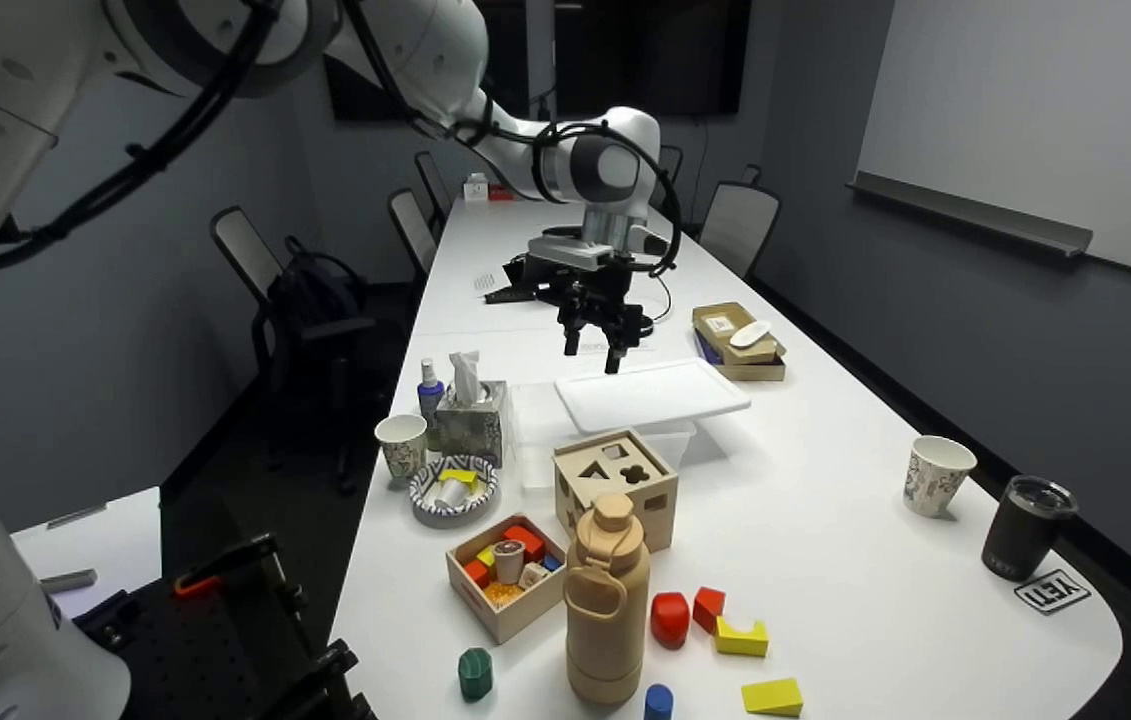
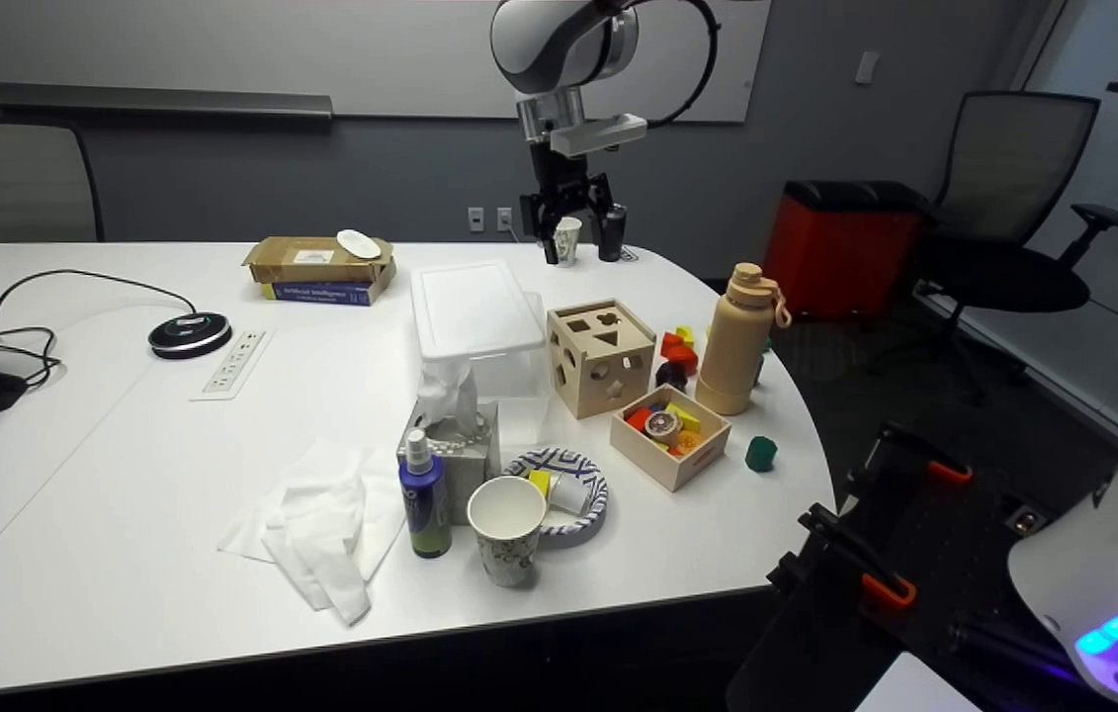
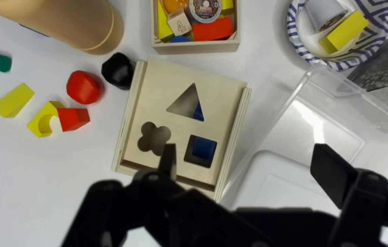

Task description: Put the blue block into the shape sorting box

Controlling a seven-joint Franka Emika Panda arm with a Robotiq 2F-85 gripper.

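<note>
The shape sorting box (image 1: 580, 485) is a light wooden cube standing on the table; it also shows in an exterior view (image 2: 580, 386) and from above in the wrist view (image 3: 159, 82). The blue block (image 3: 204, 148) lies inside the box. It shows dark blue through the square hole, and a blue patch shows through the triangular hole. In both exterior views the block is hidden. My gripper (image 3: 245, 151) is open with nothing between its fingers. It hangs in the air above the table, beside and higher than the box, as in both exterior views (image 1: 592, 352) (image 2: 578, 242).
A clear plastic bin with a white lid (image 1: 652, 393) stands beside the box. A tan bottle (image 1: 608, 610), a low wooden tray of blocks (image 1: 487, 600) and several loose blocks are near it. A tissue box (image 1: 473, 425), a patterned bowl (image 3: 338, 61) and a paper cup (image 2: 506, 534) stand close by.
</note>
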